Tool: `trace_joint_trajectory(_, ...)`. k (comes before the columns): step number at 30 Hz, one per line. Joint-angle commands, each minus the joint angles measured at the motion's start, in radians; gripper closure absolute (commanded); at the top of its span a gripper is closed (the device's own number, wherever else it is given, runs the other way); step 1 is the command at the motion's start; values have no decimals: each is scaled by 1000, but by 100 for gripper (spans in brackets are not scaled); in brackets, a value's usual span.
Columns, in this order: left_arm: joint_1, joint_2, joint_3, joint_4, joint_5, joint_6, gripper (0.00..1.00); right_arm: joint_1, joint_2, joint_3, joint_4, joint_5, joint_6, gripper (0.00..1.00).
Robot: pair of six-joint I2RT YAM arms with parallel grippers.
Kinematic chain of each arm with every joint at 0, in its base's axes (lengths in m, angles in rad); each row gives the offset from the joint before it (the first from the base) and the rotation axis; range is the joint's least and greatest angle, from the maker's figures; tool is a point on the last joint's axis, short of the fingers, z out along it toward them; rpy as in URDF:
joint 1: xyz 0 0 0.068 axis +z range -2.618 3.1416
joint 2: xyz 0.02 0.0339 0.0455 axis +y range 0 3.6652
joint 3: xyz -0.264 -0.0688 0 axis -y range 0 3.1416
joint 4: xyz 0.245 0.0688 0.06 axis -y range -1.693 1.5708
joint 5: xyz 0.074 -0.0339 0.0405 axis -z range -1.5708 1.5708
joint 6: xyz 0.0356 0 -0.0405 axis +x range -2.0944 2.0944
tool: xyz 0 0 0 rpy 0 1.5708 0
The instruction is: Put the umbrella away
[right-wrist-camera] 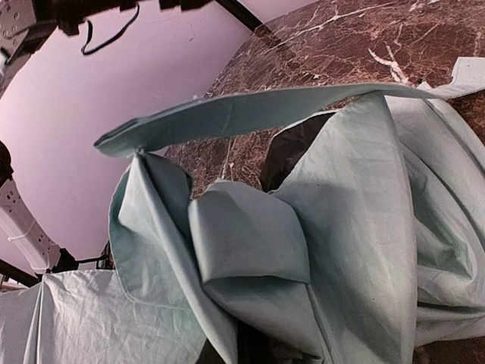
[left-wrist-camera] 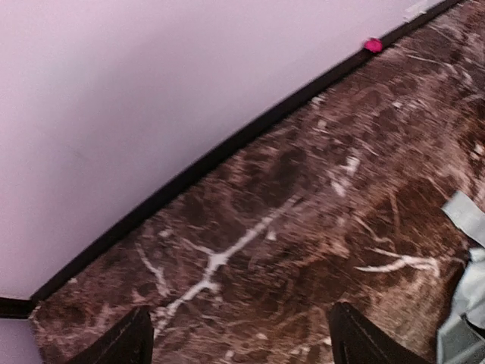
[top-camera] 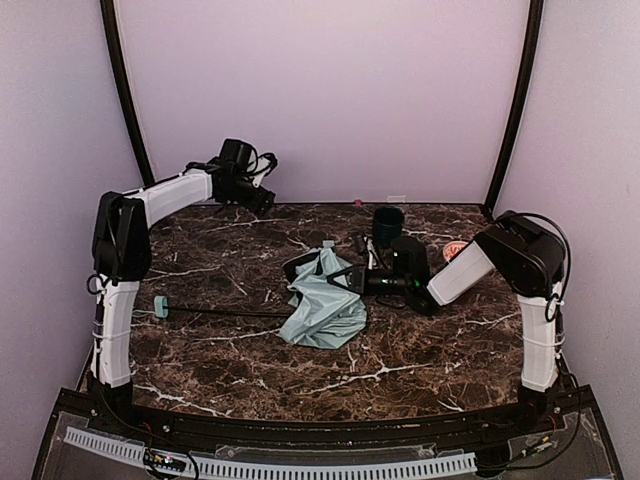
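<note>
The umbrella lies half collapsed mid-table, its mint canopy crumpled, the thin black shaft running left to the small mint handle. My right gripper is low at the canopy's right upper edge, and the fabric stands lifted there. In the right wrist view the canopy and a fabric strap fill the frame and hide the fingers. My left gripper hangs raised at the back left, away from the umbrella. Its fingers stand wide apart with nothing between them, over bare marble, and a canopy edge shows at right.
A dark green cup stands behind the right gripper near the back wall. A small red-and-white object lies to its right. A pink dot sits at the foot of the back wall. The table ends at that wall.
</note>
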Motion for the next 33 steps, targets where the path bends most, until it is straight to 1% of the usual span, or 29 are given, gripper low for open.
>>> trace_joint_trajectory(1,-68,-303,-372,137,299,-42,19,-13,24,34,-45,16,24,100)
trace_joint_trajectory(3,-123,-465,-608,283,411,26,18,-19,27,41,-60,13,24,100)
trace_joint_trajectory(4,-175,-540,-715,337,454,81,18,-22,27,45,-64,8,24,100)
trace_joint_trajectory(5,-199,-609,-809,383,487,127,16,-27,29,50,-74,5,23,100)
trace_joint_trajectory(6,-229,-678,-891,422,513,149,14,-31,29,57,-87,3,20,100)
trace_joint_trajectory(7,-260,-751,-958,456,552,144,12,-37,30,65,-104,-1,14,100)
trace_joint_trajectory(8,-264,-797,-1004,476,601,117,11,-40,31,72,-120,-6,10,100)
trace_joint_trajectory(11,-276,-890,-1087,484,715,70,9,-47,36,87,-147,-21,0,100)
trace_joint_trajectory(13,-312,-914,-1098,442,723,80,8,-47,37,99,-171,-26,-11,100)
trace_joint_trajectory(15,-353,-923,-1119,420,687,101,6,-47,35,110,-197,-29,-25,100)
trace_joint_trajectory(18,-390,-902,-1156,425,616,144,1,-47,25,110,-212,-21,-34,100)
trace_joint_trajectory(21,-401,-835,-1148,431,495,169,2,-46,18,107,-229,-21,-40,100)
trace_joint_trajectory(23,-403,-779,-1118,431,435,168,10,-47,13,106,-245,-20,-46,100)
trace_joint_trajectory(24,-403,-752,-1101,431,419,162,19,-47,10,103,-253,-20,-49,100)
trace_joint_trajectory(25,-406,-731,-1087,437,410,156,31,-47,9,100,-256,-22,-51,100)
trace_joint_trajectory(26,-408,-715,-1078,448,412,148,45,-47,6,98,-261,-24,-53,100)
trace_joint_trajectory(30,-414,-717,-1116,582,509,109,94,-47,4,93,-271,-38,-60,100)
trace_joint_trajectory(31,-414,-713,-1127,602,512,93,100,-47,3,93,-271,-43,-61,100)
trace_joint_trajectory(33,-415,-689,-1106,590,493,69,100,-45,3,91,-271,-60,-62,100)
